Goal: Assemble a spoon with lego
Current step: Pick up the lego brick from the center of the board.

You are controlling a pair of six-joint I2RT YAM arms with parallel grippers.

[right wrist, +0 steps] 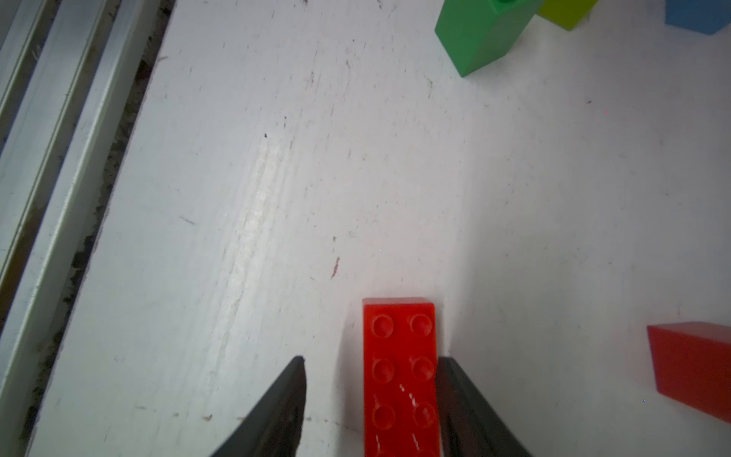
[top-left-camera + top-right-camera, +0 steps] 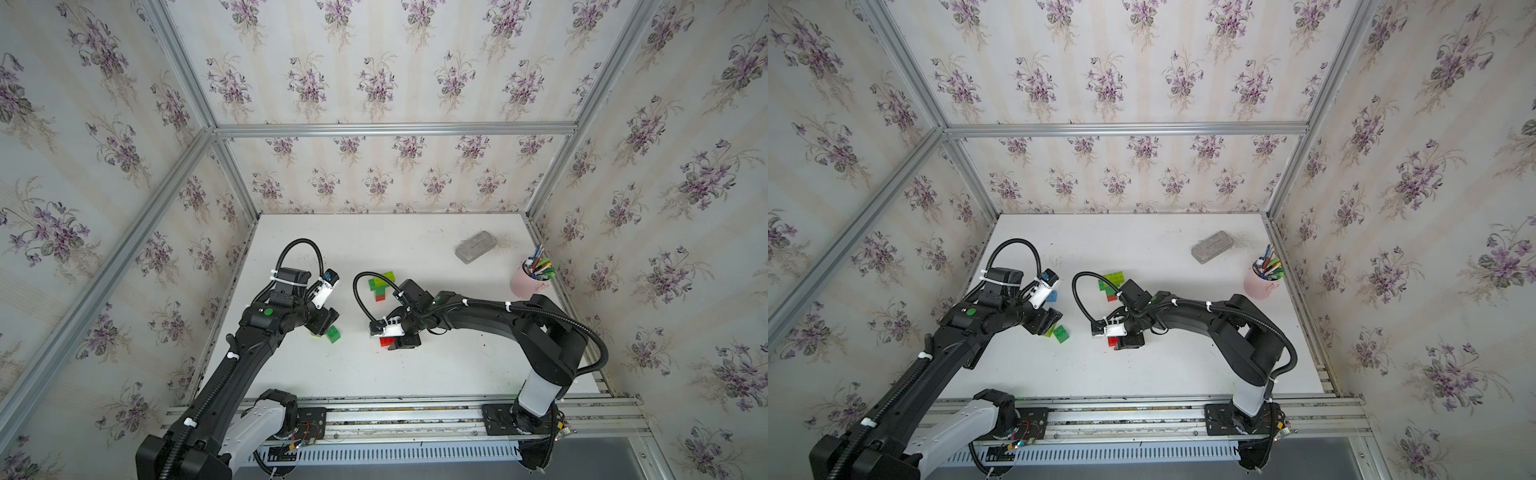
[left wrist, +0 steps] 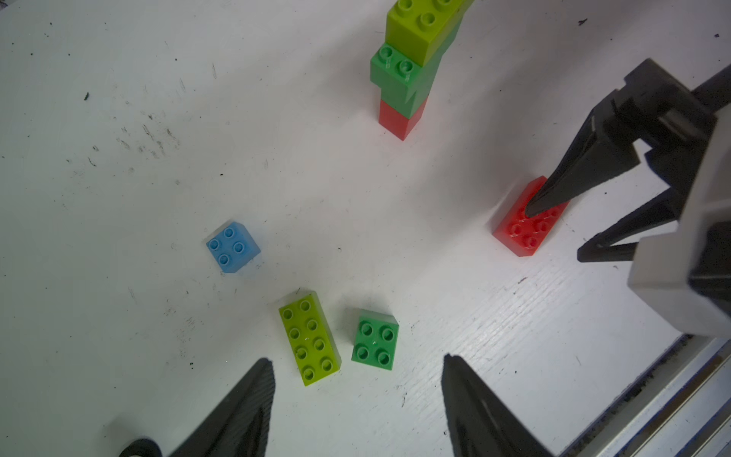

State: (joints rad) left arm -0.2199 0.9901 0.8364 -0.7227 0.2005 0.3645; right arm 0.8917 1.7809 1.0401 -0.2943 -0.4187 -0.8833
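Observation:
The partly built spoon (image 2: 380, 284) (image 2: 1111, 284) (image 3: 407, 75) stands mid-table as a stack: red at the base, dark green, then lime on top. A red oblong lego brick (image 1: 399, 356) (image 3: 522, 229) (image 2: 385, 341) lies flat on the table. My right gripper (image 1: 371, 358) straddles it, open; one finger touches its side and a gap shows on the other side. My left gripper (image 3: 358, 358) hangs open and empty above a lime oblong brick (image 3: 310, 338) and a green square brick (image 3: 375, 342) (image 2: 333, 334). Further off lies a blue square brick (image 3: 232, 247) (image 2: 1052, 296).
A grey block (image 2: 476, 246) lies at the back right. A pink cup of pens (image 2: 530, 282) stands by the right wall. An aluminium rail (image 2: 415, 411) runs along the table's front edge, and papered walls close in three sides.

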